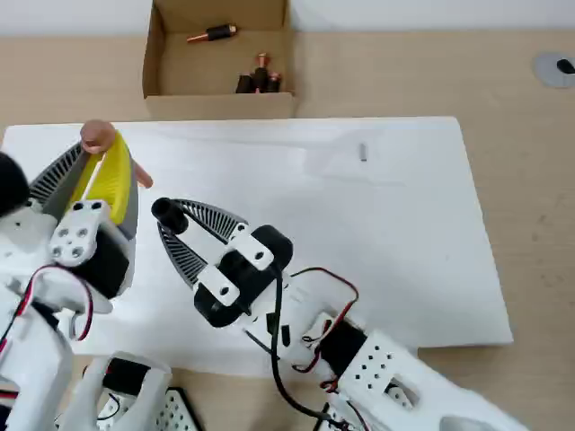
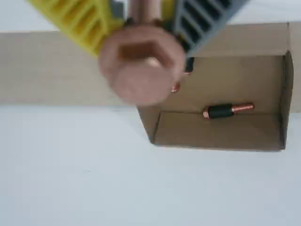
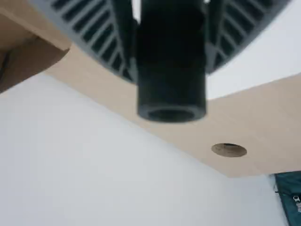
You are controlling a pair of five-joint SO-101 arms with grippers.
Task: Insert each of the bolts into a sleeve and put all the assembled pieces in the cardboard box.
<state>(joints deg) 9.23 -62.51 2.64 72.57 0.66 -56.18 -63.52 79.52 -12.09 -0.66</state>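
In the cardboard box (image 1: 190,74), assembled pieces (image 1: 259,82)

bolt (image 1: 97,136): 1 | sleeve (image 1: 166,211): 1 | assembled pieces (image 1: 211,34): at least 3 | cardboard box (image 1: 189,67): 1

Place: a robotics workbench of the lab or hobby-workshop kind, set up on a desk.
Desk: the tabletop (image 1: 526,189) was pale wood grain, with a round cable grommet (image 1: 555,68) let into it at 2 o'clock, as on office furniture.
Work surface: a white sheet (image 1: 386,224) covered the middle of the desk.
Arms: two white printed-plastic arms stood at 8 o'clock (image 1: 79,235) and 5 o'clock (image 1: 386,364), the latter trailing bare wires (image 1: 275,332).
Box: a plain open cardboard box (image 1: 220,106) sat at 12 o'clock on the wood.
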